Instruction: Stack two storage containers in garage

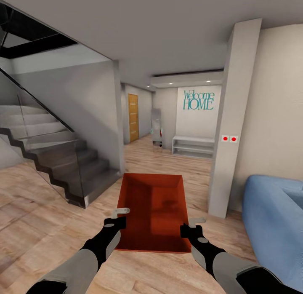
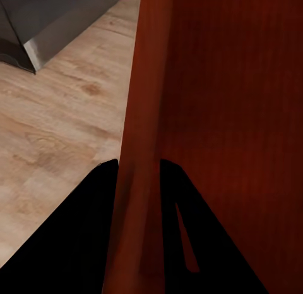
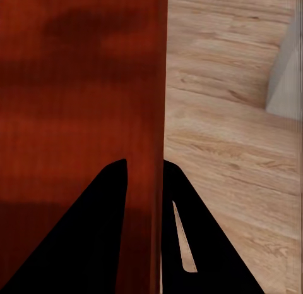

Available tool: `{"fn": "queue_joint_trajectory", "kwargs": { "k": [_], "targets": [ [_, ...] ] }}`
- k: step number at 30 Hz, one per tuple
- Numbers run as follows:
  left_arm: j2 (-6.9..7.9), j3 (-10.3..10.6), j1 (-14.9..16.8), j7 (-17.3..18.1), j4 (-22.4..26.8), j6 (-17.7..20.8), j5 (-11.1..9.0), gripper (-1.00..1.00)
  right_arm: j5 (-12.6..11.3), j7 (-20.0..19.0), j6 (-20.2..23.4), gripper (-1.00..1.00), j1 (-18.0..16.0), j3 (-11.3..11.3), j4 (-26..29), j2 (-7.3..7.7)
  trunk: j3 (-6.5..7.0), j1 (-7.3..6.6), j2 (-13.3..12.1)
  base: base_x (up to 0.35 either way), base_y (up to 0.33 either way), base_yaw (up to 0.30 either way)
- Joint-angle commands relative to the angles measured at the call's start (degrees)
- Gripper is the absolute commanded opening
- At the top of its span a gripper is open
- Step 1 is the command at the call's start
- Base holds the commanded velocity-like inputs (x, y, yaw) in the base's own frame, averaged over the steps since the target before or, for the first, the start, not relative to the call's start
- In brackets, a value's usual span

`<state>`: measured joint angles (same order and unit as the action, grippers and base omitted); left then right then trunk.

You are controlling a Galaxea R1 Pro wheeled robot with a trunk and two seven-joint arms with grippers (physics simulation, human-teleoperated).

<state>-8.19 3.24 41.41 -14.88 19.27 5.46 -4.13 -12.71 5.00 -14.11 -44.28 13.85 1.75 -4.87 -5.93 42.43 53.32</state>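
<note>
An orange-red open-topped storage container [image 1: 153, 209] hangs level in front of me above the light wood plank floor of the living room. My left gripper [image 1: 119, 216] is shut on its left wall [image 2: 142, 148]; one finger sits inside the bin and one outside. My right gripper [image 1: 190, 226] is shut on the right wall [image 3: 151, 117] in the same way. The bin's flat bottom is bare. The garage is out of view.
A glass-sided staircase [image 1: 54, 155] rises at the left. A white pillar [image 1: 229, 129] stands right of the bin, with a blue sofa [image 1: 273, 226] to the right of it. A hallway ahead leads to a wooden door [image 1: 133, 117] and a white bench [image 1: 192, 146].
</note>
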Motion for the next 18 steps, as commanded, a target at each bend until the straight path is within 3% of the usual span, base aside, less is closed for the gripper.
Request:
{"fn": "queue_joint_trajectory", "kwargs": {
  "k": [1,6,18],
  "targets": [
    [2.30,-3.77,0.07,-0.68,0.27,0.43,0.09,-1.00,-0.40,0.37,-0.15,-1.00,-0.04,-1.72,0.01,0.08,-0.09,0.04,0.06,0.322,0.000,-0.222],
    [2.30,-3.75,0.07,-0.68,0.26,0.43,0.09,-1.00,-0.38,0.36,-0.13,-1.00,-0.04,-1.72,0.01,0.12,-0.09,0.04,0.06,0.322,0.000,-0.142],
    [2.30,-3.77,0.07,-0.68,0.24,0.43,0.00,-1.00,-0.38,0.35,-0.13,-1.00,-0.04,-1.72,0.01,0.12,-0.09,0.04,0.06,0.322,0.000,-0.007]
  ]
}}
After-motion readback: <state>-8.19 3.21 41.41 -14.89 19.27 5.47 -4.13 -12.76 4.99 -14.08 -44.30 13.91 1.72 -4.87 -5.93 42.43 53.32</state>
